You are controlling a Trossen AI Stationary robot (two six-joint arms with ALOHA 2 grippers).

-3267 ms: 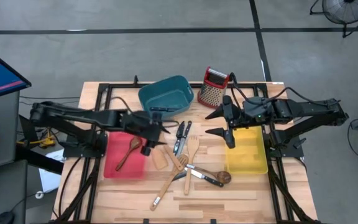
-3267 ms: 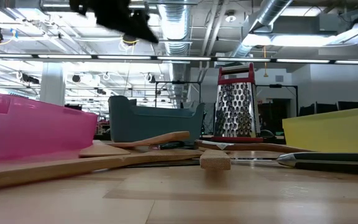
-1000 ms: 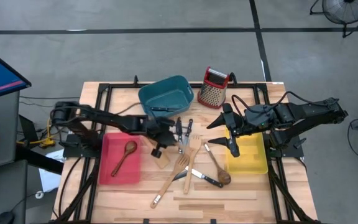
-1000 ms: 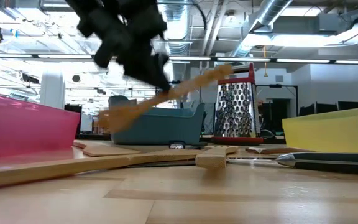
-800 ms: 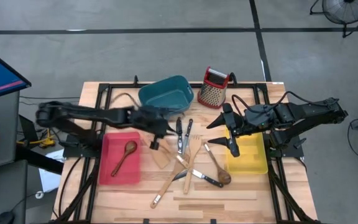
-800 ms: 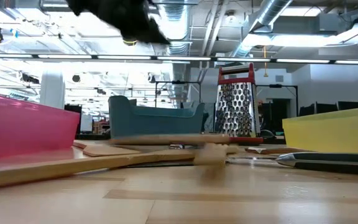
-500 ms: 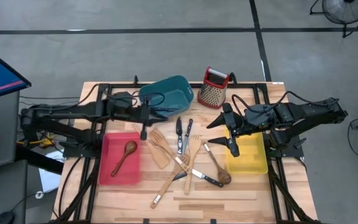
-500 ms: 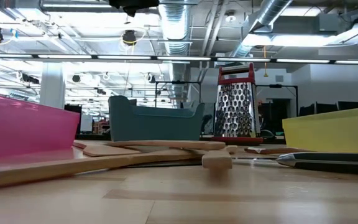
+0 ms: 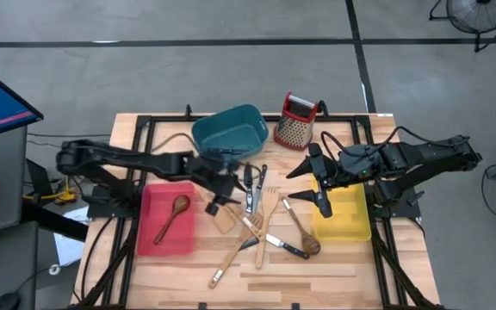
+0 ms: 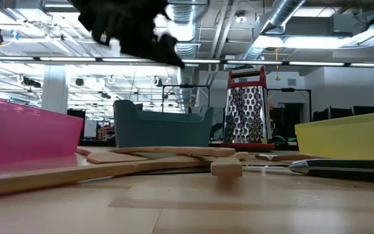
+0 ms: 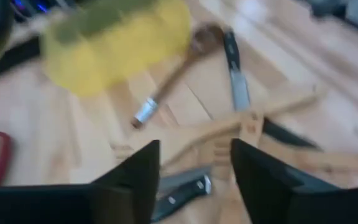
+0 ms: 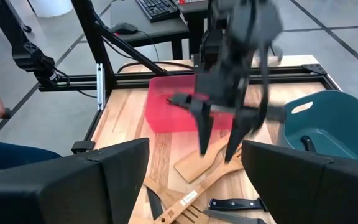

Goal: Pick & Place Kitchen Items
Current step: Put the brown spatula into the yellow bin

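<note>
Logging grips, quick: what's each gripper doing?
Left gripper: open, empty, above the utensils.
Right gripper: open, empty, beside the yellow bin.

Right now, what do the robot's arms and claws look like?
Both arms are black and jointed, with black cables running along them. Each ends in a claw with two thin, dark, pointed fingers. The left claw shows clearly in the right wrist view. The right claw has the same shape.

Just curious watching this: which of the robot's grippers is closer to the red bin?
The left. The left gripper hovers open just past the red bin edge, over the utensils. The right gripper is open across the table, by the yellow bin.
</note>
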